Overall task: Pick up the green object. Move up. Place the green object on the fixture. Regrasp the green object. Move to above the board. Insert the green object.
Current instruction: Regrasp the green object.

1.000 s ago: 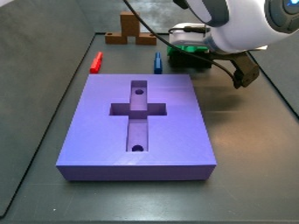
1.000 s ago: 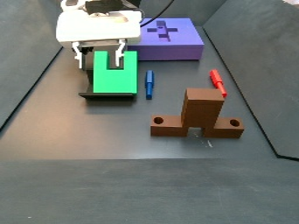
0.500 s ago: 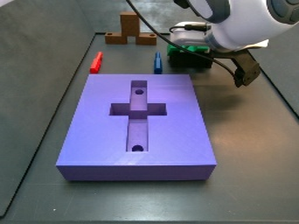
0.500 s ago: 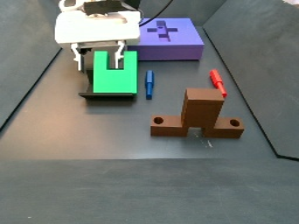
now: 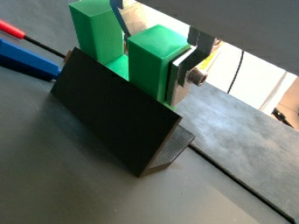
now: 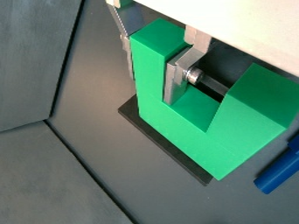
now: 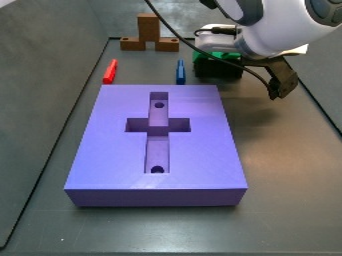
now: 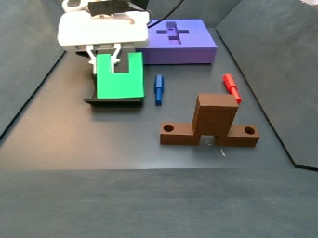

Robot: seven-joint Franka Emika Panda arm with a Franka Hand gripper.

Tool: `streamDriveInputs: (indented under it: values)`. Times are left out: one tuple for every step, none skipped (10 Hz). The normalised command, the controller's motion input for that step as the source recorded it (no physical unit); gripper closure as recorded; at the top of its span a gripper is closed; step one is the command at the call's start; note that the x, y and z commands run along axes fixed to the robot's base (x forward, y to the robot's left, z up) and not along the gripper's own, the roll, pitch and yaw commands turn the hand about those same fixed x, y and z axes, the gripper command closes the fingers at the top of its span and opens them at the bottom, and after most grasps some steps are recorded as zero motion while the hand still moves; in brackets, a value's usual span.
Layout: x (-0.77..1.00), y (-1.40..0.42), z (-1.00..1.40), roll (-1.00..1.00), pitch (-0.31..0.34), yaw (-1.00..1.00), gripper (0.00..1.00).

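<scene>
Gripping one arm of the green object (image 6: 198,114), the pincer (image 8: 106,61), upper left, steadies it on the fixture (image 5: 111,118) for regrasping.

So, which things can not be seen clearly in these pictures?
- Green object: in a side view the fixture covers most of it.
- Fixture: its upright plate is mostly hidden behind the green object in one side view.
- Second finger: in a wrist view only one finger shows clearly, so the grip is uncertain.
- Board: partly behind the gripper body.
</scene>
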Motion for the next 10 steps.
streamDriveInputs:
  values:
    - [0.0,0.0,0.0,0.0,0.0,0.0,1.0]
    - [0.0,0.0,0.0,0.0,0.0,0.0,1.0]
    - [0.0,0.0,0.0,0.0,0.0,0.0,1.0]
    - [0.0,0.0,0.0,0.0,0.0,0.0,1.0]
    - [0.0,0.0,0.0,0.0,0.0,0.0,1.0]
    - [0.0,0.0,0.0,0.0,0.0,0.0,1.0]
    - [0.0,0.0,0.0,0.0,0.0,0.0,1.0]
    - [0.0,0.0,0.0,0.0,0.0,0.0,1.0]
    - [0.0,0.0,0.0,0.0,0.0,0.0,1.0]
    - [0.0,0.0,0.0,0.0,0.0,0.0,1.0]
